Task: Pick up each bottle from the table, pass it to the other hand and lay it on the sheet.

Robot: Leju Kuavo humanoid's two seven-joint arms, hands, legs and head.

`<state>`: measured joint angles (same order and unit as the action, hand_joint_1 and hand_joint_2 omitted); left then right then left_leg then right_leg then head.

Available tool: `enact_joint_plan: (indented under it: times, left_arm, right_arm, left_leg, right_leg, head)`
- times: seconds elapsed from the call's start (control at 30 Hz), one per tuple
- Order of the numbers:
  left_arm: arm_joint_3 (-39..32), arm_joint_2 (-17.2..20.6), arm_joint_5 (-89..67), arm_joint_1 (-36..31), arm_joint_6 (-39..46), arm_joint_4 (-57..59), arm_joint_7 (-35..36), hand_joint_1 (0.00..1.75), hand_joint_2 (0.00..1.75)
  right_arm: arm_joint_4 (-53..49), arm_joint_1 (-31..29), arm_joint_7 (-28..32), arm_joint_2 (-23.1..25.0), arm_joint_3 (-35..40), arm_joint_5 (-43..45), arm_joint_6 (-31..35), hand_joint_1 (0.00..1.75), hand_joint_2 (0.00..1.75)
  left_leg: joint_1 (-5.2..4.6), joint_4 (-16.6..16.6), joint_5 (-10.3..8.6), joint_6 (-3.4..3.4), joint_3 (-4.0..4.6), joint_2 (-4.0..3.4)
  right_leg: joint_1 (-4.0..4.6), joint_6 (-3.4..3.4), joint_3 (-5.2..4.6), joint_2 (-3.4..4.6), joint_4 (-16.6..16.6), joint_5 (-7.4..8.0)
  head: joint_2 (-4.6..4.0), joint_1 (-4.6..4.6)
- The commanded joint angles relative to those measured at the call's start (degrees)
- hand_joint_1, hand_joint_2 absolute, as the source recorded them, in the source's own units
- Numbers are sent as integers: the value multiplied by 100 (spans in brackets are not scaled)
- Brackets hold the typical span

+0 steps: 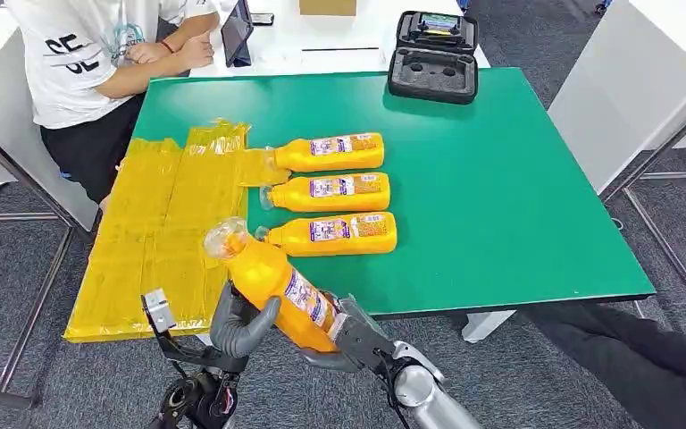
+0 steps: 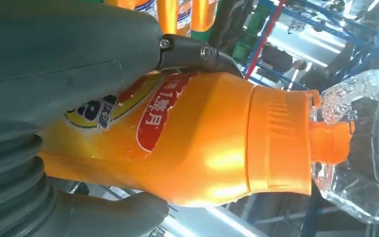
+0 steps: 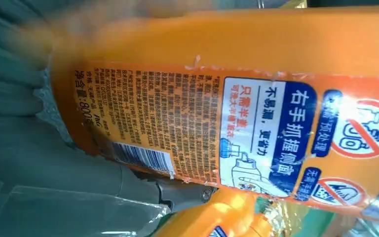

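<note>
Bottle point(image 1: 272, 284) gripped by both hands just off table's point(image 1: 500, 179) near edge.

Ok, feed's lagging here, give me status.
Both hands, left and right, on one bottle, above the table edge. Three bottles on table. Sheet unobstructed.

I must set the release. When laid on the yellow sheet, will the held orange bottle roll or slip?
The glossy orange plastic bottle looks smooth, so probably slippery. Its rounded body may roll slightly, though three like it lie still.
</note>
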<state>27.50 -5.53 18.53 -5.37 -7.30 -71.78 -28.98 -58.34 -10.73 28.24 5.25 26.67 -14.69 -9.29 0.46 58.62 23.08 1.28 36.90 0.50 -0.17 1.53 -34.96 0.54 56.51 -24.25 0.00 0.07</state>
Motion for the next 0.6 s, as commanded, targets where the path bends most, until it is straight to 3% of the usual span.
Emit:
enact_joint_plan:
  times: [0.03,0.07,0.13,0.2,0.27,0.33,0.37,0.57,0.6]
  left_arm:
    - [335,167,2,-95,21,410,99,143,175]
    - [312,161,13,-86,47,413,115,143,175]
    - [298,178,15,-83,44,416,114,161,175]
    - [288,181,14,-76,45,409,114,159,175]
    - [288,181,14,-76,45,409,114,175,175]
    - [275,176,14,-41,49,370,115,175,175]
    - [244,161,31,-20,59,346,109,175,175]
    - [240,160,28,-7,60,311,109,175,175]
    - [240,160,28,-7,60,311,109,175,175]
  right_arm:
    - [354,-235,-1,-106,201,9,-16,175,175]
    - [398,-266,8,-108,220,15,-2,175,175]
    - [399,-292,21,-120,214,26,3,175,175]
    - [377,-294,27,-131,207,36,6,175,175]
    - [377,-294,27,-131,207,36,6,175,175]
    - [375,-290,33,-127,184,49,31,175,175]
    - [363,-275,42,-117,163,67,52,147,175]
    - [341,-256,41,-120,168,65,59,147,175]
    - [341,-256,41,-120,168,65,59,110,175]
  left_leg:
    - [-1,-7,4,-2,-16,-3]
    - [0,-6,6,-3,-21,-6]
    - [-1,-13,15,-5,-51,-13]
    - [-2,-10,11,-4,-37,-12]
    - [-3,-7,5,-2,-17,-8]
    - [-1,-9,13,-5,-39,-13]
    - [-2,-18,26,-9,-78,-20]
    - [-1,-6,5,-3,-16,-6]
    - [0,-7,11,-4,-29,-10]
  right_leg:
    - [-1,-1,15,-1,-5,-4]
    - [1,-2,20,1,-7,-5]
    - [1,-3,48,3,-13,-12]
    - [0,-2,34,5,-9,-8]
    - [-1,-1,15,3,-5,-3]
    - [1,-2,37,5,-9,-10]
    - [2,-4,74,6,-18,-21]
    - [0,-2,16,2,-6,-4]
    - [1,-2,28,4,-7,-8]
  head:
    - [0,0]
    - [0,2]
    - [0,0]
    - [0,2]
    - [0,2]
    - [0,2]
    - [0,0]
    - [0,0]
    - [0,2]
